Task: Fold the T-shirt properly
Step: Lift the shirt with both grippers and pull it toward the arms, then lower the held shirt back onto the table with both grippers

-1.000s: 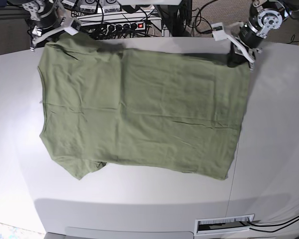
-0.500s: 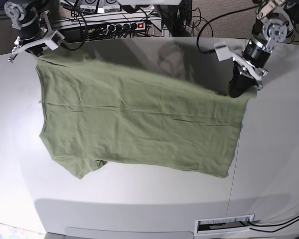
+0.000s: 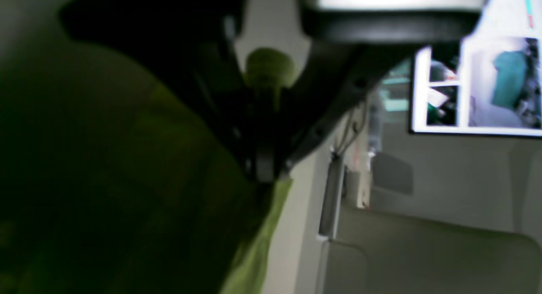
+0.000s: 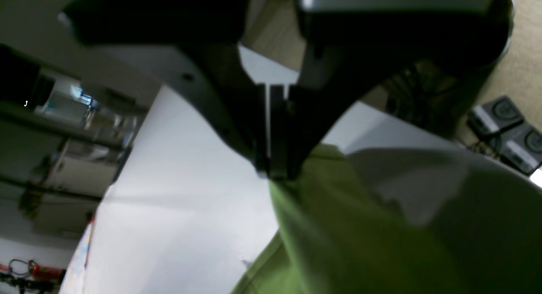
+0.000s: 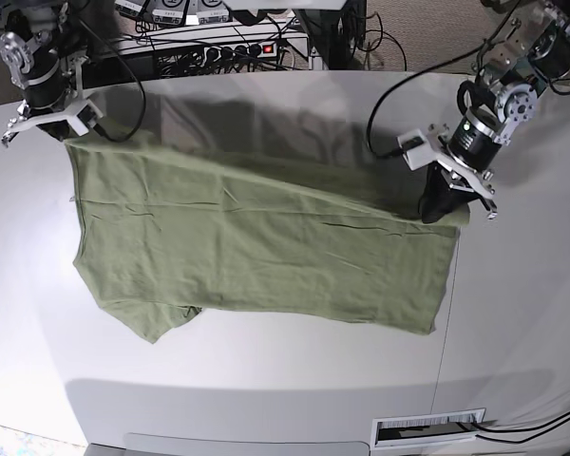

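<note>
The T-shirt [image 5: 256, 247], the one cloth in view, is lying spread on the white surface [image 5: 266, 380] with its far edge lifted. Two hands are gripping it: the left hand [image 5: 444, 206] is clamping the shoulder corner, the right hand [image 5: 65, 128] the hem corner. No writing is showing.

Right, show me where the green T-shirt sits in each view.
Base: the plain sage-green T-shirt lies spread across the table's middle, far edge lifted.
Left wrist: green cloth fills the lower left, pinched by the left gripper.
Right wrist: cloth fills the lower right, under the right gripper.
Shared landmark: the white table.
</note>
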You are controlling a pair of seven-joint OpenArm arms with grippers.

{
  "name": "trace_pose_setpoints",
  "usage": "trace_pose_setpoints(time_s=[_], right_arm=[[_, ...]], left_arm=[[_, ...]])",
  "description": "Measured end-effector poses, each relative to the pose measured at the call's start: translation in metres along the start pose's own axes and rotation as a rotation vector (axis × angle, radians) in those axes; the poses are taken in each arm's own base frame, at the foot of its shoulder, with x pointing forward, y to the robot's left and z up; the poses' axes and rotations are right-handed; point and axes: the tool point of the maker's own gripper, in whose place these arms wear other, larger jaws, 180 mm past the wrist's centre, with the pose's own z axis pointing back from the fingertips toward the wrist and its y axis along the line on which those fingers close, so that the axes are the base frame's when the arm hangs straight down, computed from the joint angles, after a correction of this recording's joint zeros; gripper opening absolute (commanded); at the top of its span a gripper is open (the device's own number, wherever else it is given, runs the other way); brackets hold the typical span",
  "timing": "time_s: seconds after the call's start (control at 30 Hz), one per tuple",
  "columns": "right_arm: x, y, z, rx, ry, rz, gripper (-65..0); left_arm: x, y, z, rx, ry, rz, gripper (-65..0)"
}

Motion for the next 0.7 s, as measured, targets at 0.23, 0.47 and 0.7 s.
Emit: trace_pose_setpoints(time_s=[0.23,0.47,0.7], right_arm=[[0.0,-0.011,-0.014,-0.021,-0.012,-0.06,-65.0],[-0.014,-0.013,-0.027,-0.026,0.022,-0.086,-65.0],[-0.024,-0.021,-0.042,-0.039,0.042,-0.138,-65.0]], left_arm=[[-0.021,-0.023,-0.026,-0.048,0.016,0.013,-65.0],[0.001,-0.05,-0.057,-0.099,-0.028,0.023,-65.0],[0.011,-0.053,-0.071,-0.094,-0.044,0.023,-65.0]])
